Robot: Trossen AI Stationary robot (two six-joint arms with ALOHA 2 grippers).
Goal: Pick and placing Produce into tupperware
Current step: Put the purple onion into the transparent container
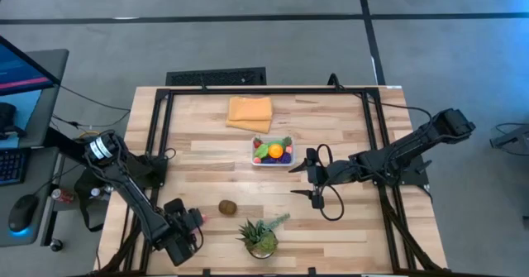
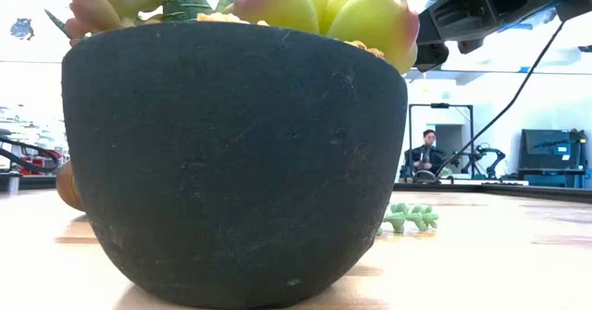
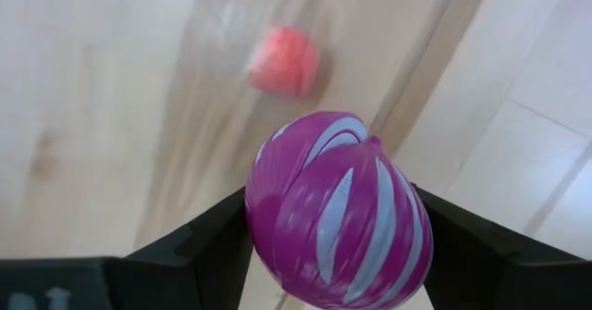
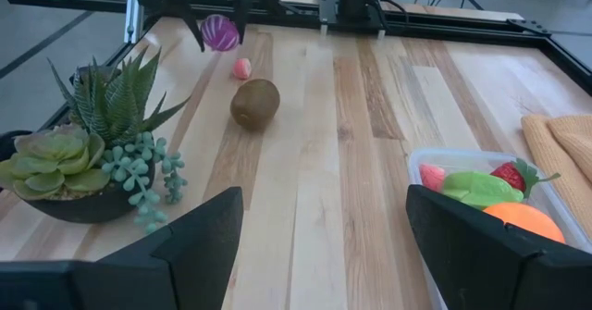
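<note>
The striped pink-purple piece (image 3: 338, 208) fills the left wrist view, clamped in the left gripper (image 1: 183, 227) at the table's near left corner, above a small red piece (image 3: 284, 60). Rightward, the brown fruit (image 1: 227, 207) lies loose beside the potted plant (image 1: 261, 236). The tupperware (image 1: 258, 161) already holds several produce pieces. The right gripper (image 1: 312, 182) waits beside it, fingers spread wide. Judging by this, three pieces remain.

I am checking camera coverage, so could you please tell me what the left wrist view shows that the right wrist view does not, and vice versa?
Only the left wrist view shows, close up, the left gripper shut on the striped pink-purple toy vegetable.

Only the right wrist view shows the brown kiwi, spiky potted plant, clear plastic tub of produce and open right gripper.

Both show the striped vegetable, small pink-red piece and wooden table.
</note>
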